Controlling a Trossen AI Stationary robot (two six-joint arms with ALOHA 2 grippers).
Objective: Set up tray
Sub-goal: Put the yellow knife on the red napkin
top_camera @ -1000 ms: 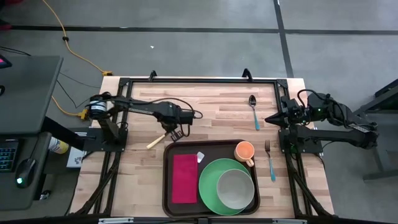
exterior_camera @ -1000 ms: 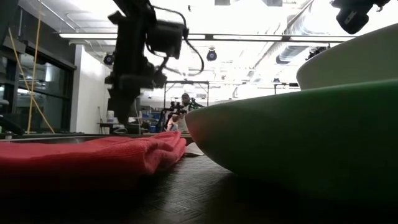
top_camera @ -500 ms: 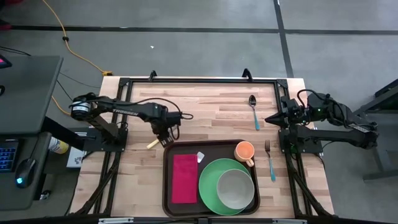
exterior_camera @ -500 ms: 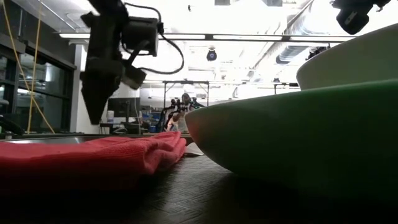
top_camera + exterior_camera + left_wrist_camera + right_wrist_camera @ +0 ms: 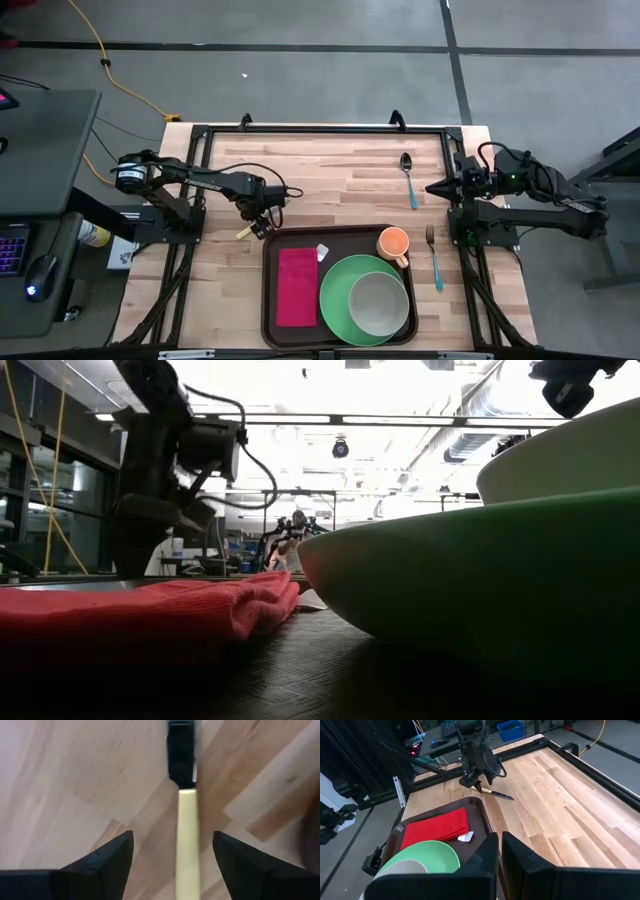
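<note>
Left pincer [image 5: 258, 226]: hovering wide open, straddling the pale-handled, dark-bladed knife [image 5: 183, 810], just beyond the tray's far left corner.
Tray [image 5: 272, 300]: large dark brown rectangular plastic tray, sitting on the wooden worktop [image 5: 330, 170].
Right pincer [image 5: 436, 188]: waiting narrow, right of the tray.

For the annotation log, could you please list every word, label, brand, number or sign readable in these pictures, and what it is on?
None can be read.
The tray, red napkin, green plate, orange cup and cutlery show no print.
Both arms show no legible marking.
The small white slip on the tray is too small to tell.
</note>
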